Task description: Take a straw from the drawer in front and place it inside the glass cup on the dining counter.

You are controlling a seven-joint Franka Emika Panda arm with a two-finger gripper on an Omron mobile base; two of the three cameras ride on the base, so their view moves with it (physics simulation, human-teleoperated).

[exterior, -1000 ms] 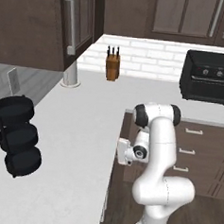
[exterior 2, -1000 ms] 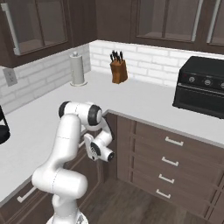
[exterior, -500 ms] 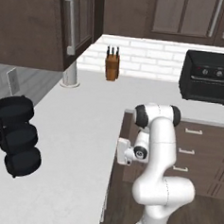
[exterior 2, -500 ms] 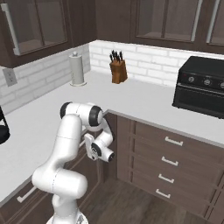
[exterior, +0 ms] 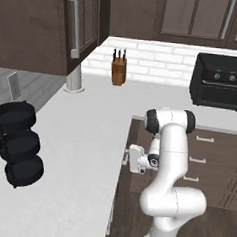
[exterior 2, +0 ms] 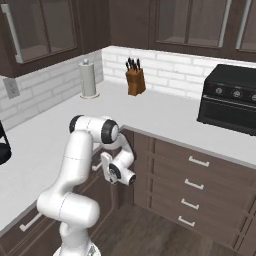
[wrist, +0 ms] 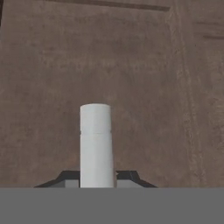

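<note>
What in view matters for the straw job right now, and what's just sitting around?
For the job:
- drawer front
- drawer handle, the jaws closed on either side of it

Lying about:
- knife block
- paper towel roll
- black countertop oven
- black stacked object on the worktop

- White brick wall [exterior 2: 170, 70] stood behind the white worktop [exterior: 84, 138]; dark cupboards [exterior 2: 200, 25] hung above
- Brown wood floor [exterior 2: 150, 230] lay below
</note>
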